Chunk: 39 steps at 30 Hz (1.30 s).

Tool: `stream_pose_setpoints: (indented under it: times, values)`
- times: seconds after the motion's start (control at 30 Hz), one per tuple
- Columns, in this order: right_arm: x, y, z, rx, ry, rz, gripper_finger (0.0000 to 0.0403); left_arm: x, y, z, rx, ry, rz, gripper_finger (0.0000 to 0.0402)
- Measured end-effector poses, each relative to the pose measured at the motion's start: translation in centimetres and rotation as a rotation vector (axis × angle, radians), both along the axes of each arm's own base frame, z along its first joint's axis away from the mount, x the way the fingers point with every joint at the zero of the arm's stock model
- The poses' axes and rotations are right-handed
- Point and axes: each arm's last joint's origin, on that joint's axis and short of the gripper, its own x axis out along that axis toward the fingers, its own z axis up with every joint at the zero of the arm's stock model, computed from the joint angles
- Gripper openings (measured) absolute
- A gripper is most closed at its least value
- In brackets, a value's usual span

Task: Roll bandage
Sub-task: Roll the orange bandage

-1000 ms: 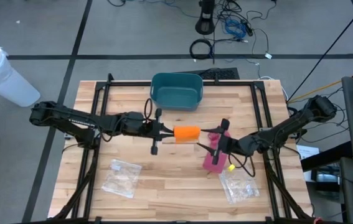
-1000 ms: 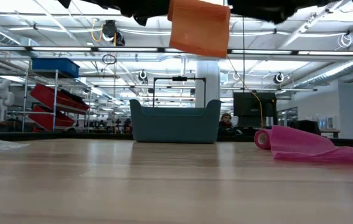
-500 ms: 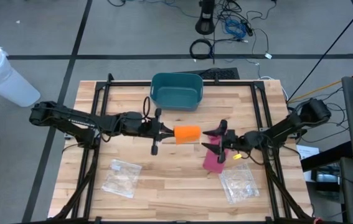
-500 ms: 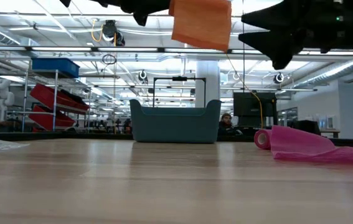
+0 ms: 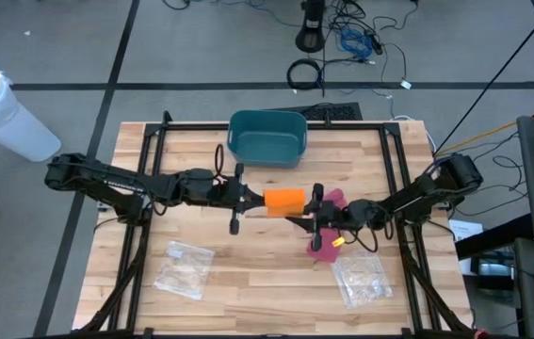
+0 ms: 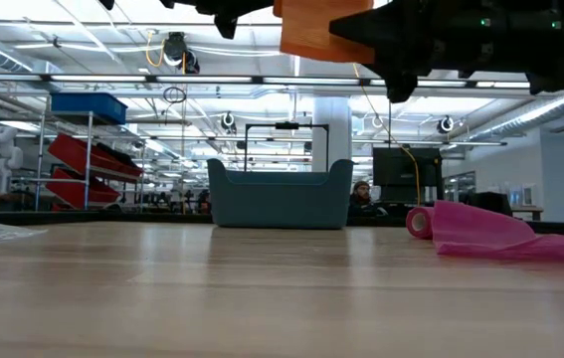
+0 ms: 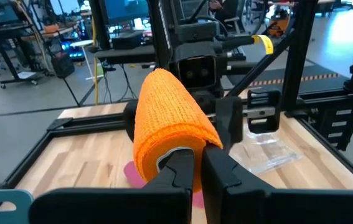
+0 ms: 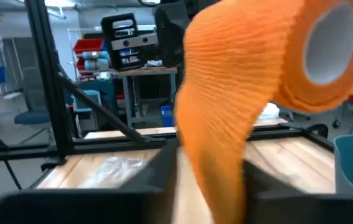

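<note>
Wood-topped counter (image 5: 248, 273) under me, teal bin (image 5: 267, 137) at its far edge, workshop racks beyond. At mid-counter the orange bandage roll (image 5: 283, 200) hangs in the air, clear of the wood, pinched at its near end by my left end effector (image 5: 250, 197), whose fingers are shut tight on it; the left wrist view shows them meeting on the roll's rim. From the other side my right end effector (image 5: 312, 213) sits just beside the roll. In the right wrist view the loose orange tail (image 8: 216, 149) drops between its fingers, which look narrowed around the strip; I judge they have it, though I can't confirm a firm pinch.

To do this well, I'd keep the left grip steady as the axle and let the right hand hold the tail taut, flat and square to the roll, so each wrap lands on the last without creeping sideways. Slack is the risk: the weave could bunch or slip.

Further out, a pink bandage (image 5: 324, 247) lies partly unrolled on the counter under the right arm, and two clear plastic bags (image 5: 184, 269) lie near the front edge.
</note>
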Motion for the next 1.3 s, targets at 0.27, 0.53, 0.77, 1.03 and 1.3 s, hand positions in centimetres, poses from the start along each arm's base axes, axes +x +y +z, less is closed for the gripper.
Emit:
stream_pose_setpoints:
  times: [0.27,0.53,0.77,1.03,1.3]
  values:
    - [0.0,-0.1,0.0,-0.014,0.003,-0.022,0.0001,0.0,0.0,0.3,-0.003,-0.029,0.0,0.0008]
    - [0.1,-0.2,0.1,-0.021,-0.011,0.049,0.0,0.1,0.0,1.0,0.002,-0.11,-0.001,0.0008]
    - [0.2,-0.2,0.9,-0.035,-0.064,0.082,0.0,0.3,0.0,0.3,0.052,-0.062,0.007,0.0008]
    - [0.1,0.5,1.0,-0.032,-0.078,0.132,0.0,0.6,0.5,-0.7,0.16,0.011,0.126,0.0008]
    - [-1.2,0.9,3.4,-0.064,-0.121,0.149,0.0,0.6,1.3,-1.2,0.27,0.071,0.161,0.0008]
